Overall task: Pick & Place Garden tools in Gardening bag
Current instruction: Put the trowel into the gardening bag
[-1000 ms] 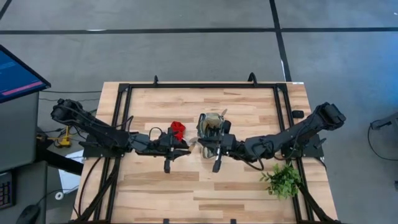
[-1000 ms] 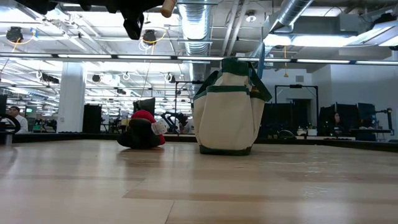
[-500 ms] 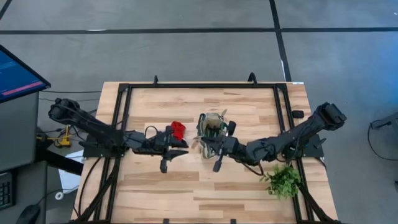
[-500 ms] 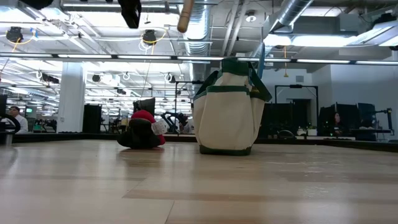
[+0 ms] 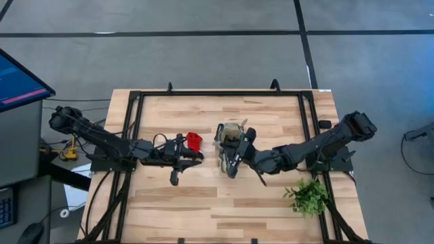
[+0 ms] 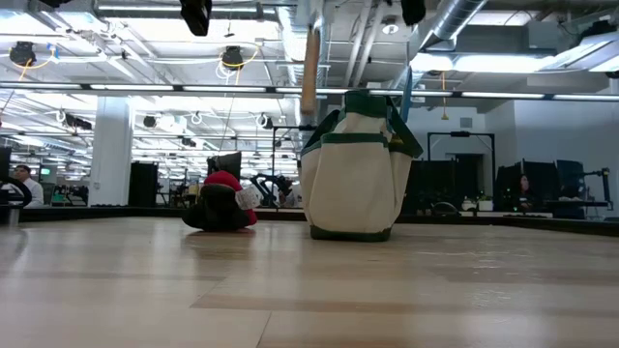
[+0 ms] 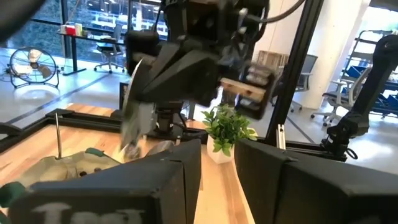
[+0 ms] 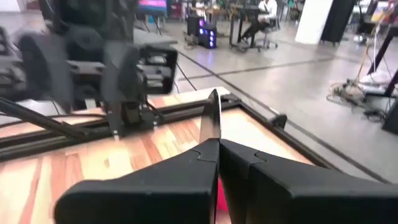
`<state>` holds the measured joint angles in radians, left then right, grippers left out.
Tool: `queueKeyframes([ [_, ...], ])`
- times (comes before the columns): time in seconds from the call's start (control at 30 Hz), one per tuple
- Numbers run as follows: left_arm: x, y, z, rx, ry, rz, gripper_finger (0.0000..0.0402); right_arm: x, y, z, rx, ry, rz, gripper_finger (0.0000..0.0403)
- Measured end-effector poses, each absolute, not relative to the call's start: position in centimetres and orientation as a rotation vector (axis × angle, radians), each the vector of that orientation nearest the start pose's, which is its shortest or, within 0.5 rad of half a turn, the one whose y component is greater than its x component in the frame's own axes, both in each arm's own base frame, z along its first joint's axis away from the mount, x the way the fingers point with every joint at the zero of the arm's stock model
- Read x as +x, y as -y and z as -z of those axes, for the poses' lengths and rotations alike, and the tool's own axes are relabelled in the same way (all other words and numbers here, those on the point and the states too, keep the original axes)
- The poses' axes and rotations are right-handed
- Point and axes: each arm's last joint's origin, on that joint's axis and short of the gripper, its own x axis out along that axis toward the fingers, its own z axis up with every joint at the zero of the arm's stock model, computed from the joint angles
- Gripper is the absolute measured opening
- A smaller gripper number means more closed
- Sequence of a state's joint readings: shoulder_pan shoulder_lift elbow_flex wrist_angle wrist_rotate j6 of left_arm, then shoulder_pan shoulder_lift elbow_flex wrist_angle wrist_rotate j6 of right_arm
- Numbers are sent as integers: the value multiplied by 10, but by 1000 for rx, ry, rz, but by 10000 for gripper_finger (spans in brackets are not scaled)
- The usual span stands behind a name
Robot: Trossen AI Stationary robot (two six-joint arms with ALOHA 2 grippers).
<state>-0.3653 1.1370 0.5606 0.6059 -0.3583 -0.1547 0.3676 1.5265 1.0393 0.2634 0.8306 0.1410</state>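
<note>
Right gripper [image 5: 229, 161], frame centre in the high view, is clamped on a wooden-handled trowel [image 6: 310, 66] beside the gardening bag [image 5: 231, 137]. Left gripper [image 5: 193, 156], left of centre, fingers parted and empty, near the small red item [image 5: 194, 140].

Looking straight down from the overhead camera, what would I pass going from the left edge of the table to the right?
Left tool → small red item → gardening bag → leafy green plant, near the table's right edge.
</note>
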Motion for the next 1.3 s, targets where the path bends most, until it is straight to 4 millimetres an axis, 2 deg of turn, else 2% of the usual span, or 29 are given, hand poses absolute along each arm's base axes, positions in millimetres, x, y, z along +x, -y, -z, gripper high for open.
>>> queueKeyframes([
  [0.5,230,77,-263,-169,26,9,88,329,-79,-278,11,-214,527,0],
  [0.63,230,77,-262,-170,24,9,88,336,-77,-266,1,-248,518,0],
  [0.7,230,77,-262,-168,20,8,88,346,-76,-261,43,-229,505,0],
  [0.77,230,77,-262,-168,18,10,88,348,-75,-244,10,-287,517,0],
  [0.83,230,78,-261,-166,13,11,88,354,-75,-238,12,-279,516,0],
  [1.03,229,78,-260,-162,1,10,88,354,-75,-242,6,-261,516,0],
  [1.3,229,78,-259,-160,-4,9,88,339,-80,-269,24,-208,483,0],
])
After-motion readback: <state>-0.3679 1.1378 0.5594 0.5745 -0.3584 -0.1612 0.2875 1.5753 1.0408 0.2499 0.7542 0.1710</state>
